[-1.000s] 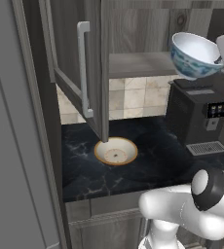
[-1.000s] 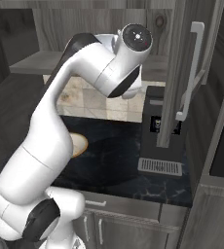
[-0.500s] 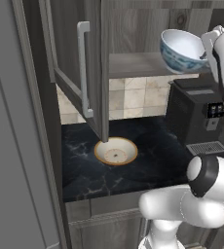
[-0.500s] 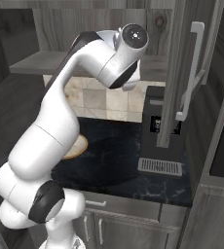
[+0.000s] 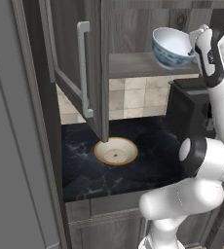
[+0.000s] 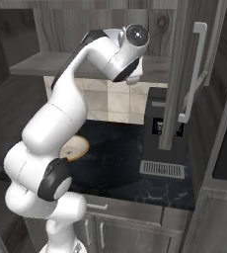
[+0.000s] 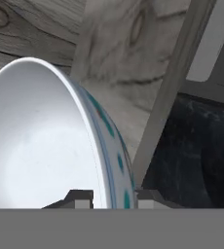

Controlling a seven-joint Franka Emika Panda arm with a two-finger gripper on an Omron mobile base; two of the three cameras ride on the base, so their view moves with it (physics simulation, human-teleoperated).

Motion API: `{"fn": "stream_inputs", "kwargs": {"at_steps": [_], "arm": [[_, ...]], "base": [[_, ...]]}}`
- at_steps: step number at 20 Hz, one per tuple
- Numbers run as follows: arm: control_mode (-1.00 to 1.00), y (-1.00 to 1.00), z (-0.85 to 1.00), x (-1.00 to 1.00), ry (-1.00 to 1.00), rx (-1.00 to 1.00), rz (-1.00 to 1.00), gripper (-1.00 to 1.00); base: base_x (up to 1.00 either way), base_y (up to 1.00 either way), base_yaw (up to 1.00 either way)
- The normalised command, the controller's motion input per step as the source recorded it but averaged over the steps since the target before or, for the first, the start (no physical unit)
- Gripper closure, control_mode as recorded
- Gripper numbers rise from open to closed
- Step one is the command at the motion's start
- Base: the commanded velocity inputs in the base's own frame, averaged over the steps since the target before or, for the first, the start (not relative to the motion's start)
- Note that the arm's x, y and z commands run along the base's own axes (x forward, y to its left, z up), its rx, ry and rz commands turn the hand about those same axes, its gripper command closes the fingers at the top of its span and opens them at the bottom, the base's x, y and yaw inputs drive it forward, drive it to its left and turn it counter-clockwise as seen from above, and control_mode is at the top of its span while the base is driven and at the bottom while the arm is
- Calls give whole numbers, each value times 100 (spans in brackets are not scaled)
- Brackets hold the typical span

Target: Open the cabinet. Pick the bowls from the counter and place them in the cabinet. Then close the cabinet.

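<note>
Above cabinet shelf [image 5: 133,64], claw-held blue-patterned bowl [image 5: 170,47] tilts rightward.

This is a rendered kitchen. A wood-grain wall cabinet [image 5: 89,73] hangs over a black marble tabletop [image 5: 148,160] backed by beige tiles [image 5: 138,99]. A coffee machine [image 6: 160,128] stands there.

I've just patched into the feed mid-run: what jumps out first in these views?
The blue-patterned white bowl stands out, tilted and pinched by its rim in the gripper, held over the wooden shelf of the open cabinet. Below, the shallow cream bowl with its orange-brown rim sits on the black counter, just under the swung-out left door.
</note>
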Motion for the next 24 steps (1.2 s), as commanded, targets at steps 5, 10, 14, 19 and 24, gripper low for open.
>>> {"fn": "stream_inputs", "kwargs": {"at_steps": [5,10,14,19,24], "arm": [[-100,0,0,83,0,0,0,100],[-100,0,0,82,0,-2,0,100],[-100,0,0,68,1,-10,0,100],[-100,1,-1,56,3,-16,0,100],[-100,0,0,15,3,-5,0,100]], "base": [[0,0,0],[0,0,0],[0,0,0],[0,0,0],[0,0,0]]}}
